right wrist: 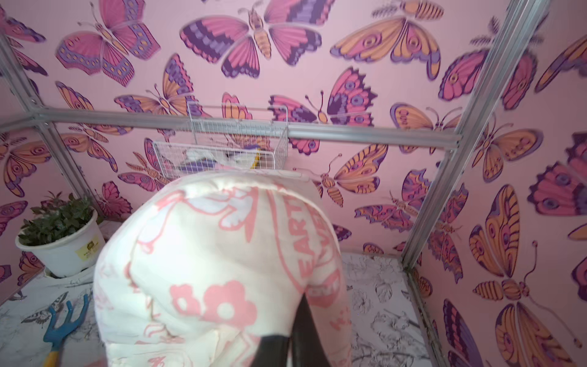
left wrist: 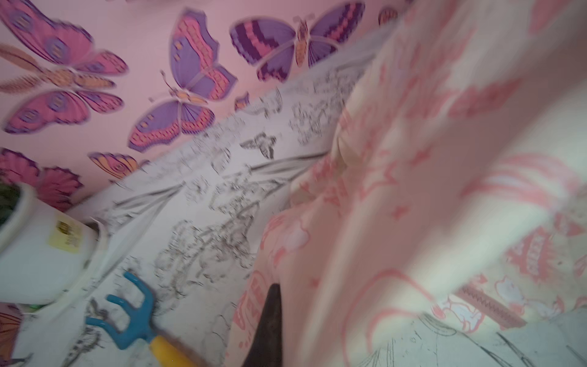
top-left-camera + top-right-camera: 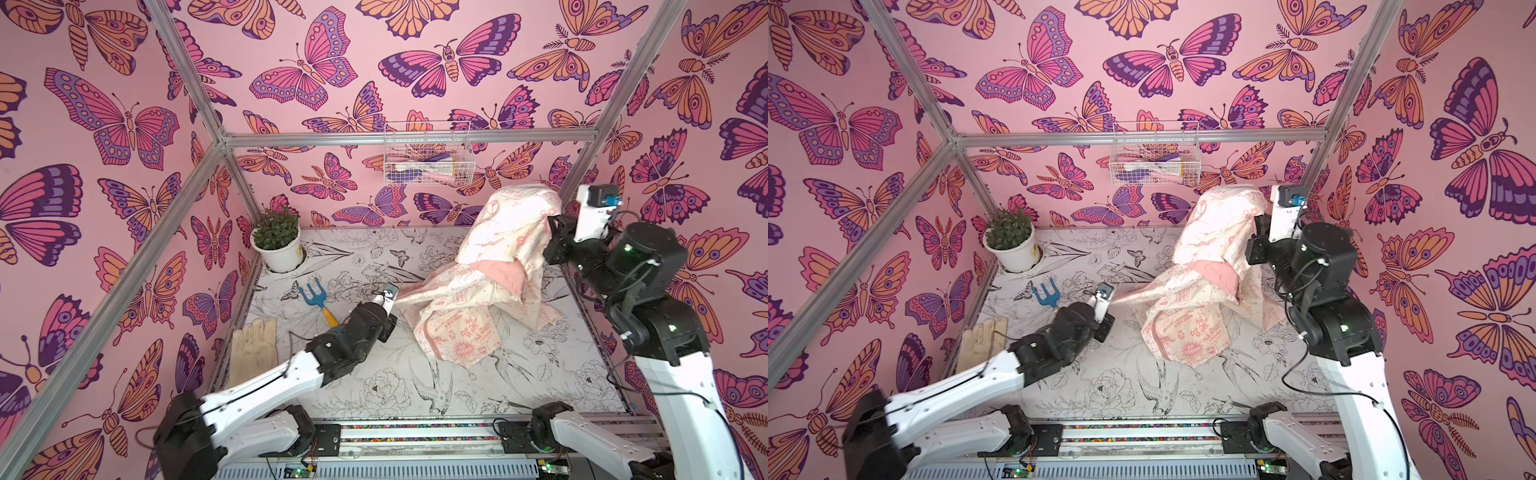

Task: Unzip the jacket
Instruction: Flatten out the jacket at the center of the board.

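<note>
The right arm stands raised, its right hand [image 3: 556, 227] clamped on the top of the jacket [image 3: 494, 257]. The jacket hangs just below the wire basket [image 3: 427, 123], its hem resting on the counter [image 3: 374, 374]. The left arm reaches low, the left hand [image 3: 390, 296] pinched shut on the jacket's side edge. The basket holds purple and white items, too small to name.

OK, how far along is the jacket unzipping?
Done: the jacket is raised, hanging from the right fingers. In hand: the left fingers are shut on a side corner, pulling it taut. Left: the unzipping itself. The zipper stretch in the left wrist view looks closed, and its pull is not visible.
</note>
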Robot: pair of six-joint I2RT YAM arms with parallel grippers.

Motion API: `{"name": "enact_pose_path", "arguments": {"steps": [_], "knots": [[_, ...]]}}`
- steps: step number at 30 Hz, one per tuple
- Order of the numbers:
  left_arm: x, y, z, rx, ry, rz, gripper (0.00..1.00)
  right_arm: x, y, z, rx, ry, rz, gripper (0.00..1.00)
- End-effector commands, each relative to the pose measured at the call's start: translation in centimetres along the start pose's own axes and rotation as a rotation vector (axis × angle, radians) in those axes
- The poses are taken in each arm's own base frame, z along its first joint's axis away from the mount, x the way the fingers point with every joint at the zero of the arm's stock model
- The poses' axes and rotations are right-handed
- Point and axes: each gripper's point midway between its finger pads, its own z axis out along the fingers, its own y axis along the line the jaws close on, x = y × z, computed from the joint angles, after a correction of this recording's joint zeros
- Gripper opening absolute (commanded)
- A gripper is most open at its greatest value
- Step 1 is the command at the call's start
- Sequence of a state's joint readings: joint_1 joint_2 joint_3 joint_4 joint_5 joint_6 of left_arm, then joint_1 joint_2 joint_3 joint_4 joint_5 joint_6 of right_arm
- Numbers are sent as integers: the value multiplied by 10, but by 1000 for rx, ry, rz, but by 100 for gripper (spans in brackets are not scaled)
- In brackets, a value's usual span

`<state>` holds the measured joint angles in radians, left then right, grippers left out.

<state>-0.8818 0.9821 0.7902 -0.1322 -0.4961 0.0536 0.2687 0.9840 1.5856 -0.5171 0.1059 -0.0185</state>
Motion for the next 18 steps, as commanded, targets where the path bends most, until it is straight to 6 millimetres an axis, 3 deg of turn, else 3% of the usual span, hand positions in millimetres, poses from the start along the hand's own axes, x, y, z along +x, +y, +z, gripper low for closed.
{"name": "enact_pose_path", "arguments": {"steps": [1,4,6,10,12,14,16,18], "knots": [[-25,57,-65,-122,-24,84,0,-112,-8,-68,14,-377,-69,0],[-63,88,-126,-116,-129,76,0,-153,-16,-105,60,-509,-87,0],[-79,101,-156,-97,-158,84,0,-177,-20,-130,82,-598,-107,0],[-103,115,-193,-55,-164,135,0,-213,-26,-168,127,-696,-157,0],[-113,118,-201,-50,-168,155,0,-221,-29,-166,160,-664,-207,0],[-120,122,-205,-61,-170,172,0,-221,-35,-148,211,-598,-259,0],[-121,127,-199,-104,-139,187,0,-208,-39,-116,248,-530,-286,0],[-113,124,-186,-123,-83,214,0,-184,-37,-76,238,-434,-280,0]]}}
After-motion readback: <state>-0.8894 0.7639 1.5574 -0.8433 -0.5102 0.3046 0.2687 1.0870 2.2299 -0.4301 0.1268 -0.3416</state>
